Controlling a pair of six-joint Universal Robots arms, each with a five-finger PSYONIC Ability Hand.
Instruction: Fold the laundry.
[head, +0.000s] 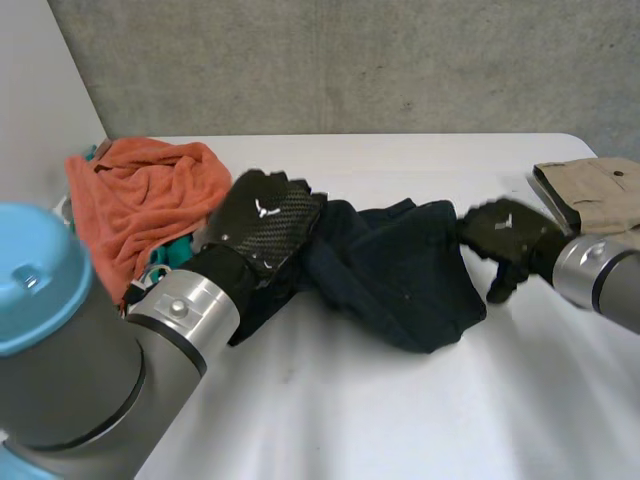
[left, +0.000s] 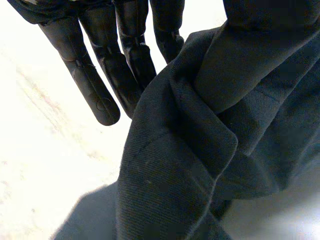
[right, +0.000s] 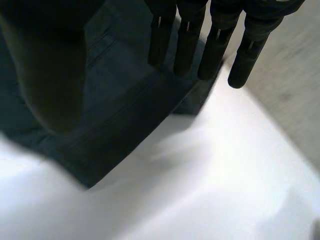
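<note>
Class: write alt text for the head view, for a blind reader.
A crumpled navy garment hangs over the white table, the left hand holding one end, the right hand at the other. An orange cloth is heaped at far left; a folded beige garment at far right.

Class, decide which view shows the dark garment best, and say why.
Head view: the whole dark garment, left hand and right hand at its ends. The left wrist view gives folds beside that hand's fingers; the right wrist view, one corner at its fingertips.
</note>
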